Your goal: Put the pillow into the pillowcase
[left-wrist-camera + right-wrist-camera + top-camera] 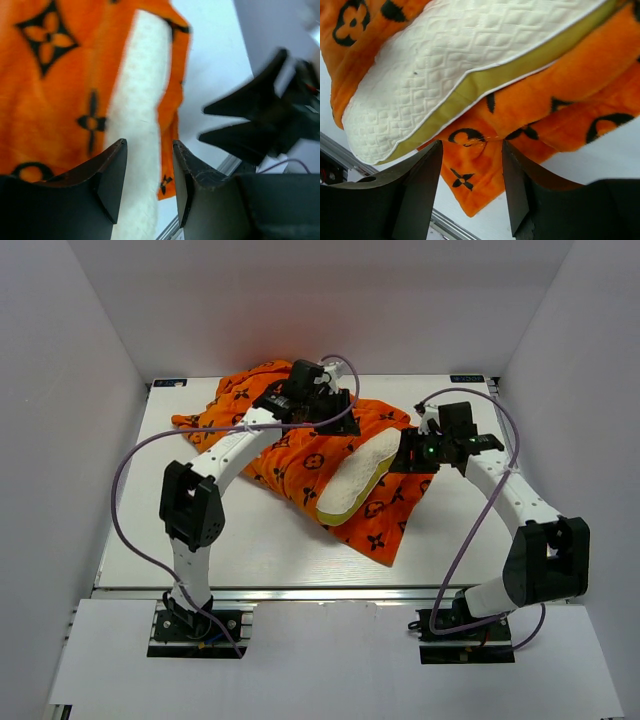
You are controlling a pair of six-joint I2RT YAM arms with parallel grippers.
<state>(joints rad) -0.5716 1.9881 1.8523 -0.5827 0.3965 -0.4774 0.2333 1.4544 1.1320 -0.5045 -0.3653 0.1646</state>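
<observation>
Tabletop [270,550]: white. The bundle lies from the far edge down toward the middle, a little nearer my left side than my right.

Pillowcase [385,510]: orange plush with black flower marks, rumpled. Its closed end is bunched toward the far-left, and its mouth faces the near-right corner. A loose flap lies flat on the tabletop under the pillow's bare end.

Pillow [360,480]: cream and quilted, with an olive side band. Most of it is inside the pillowcase. One rounded end pokes out of the mouth as a crescent, resting on the lower flap.

Left pincer [149,150]: above the pillowcase toward the far edge. The jaws stand apart with nothing between them, and I see the strip of bare pillow and orange cloth below. That view is blurred.

Right pincer [471,150]: just beside the pillow's exposed end on its right. The jaws are spread and grip nothing.

Done, as I judge it: the greater part of the pillow is already sheathed.

Left, as I judge it: the bare end must go in, or the mouth's edge must be drawn over it. Neither of my pincers has hold of the cloth for that yet.
</observation>
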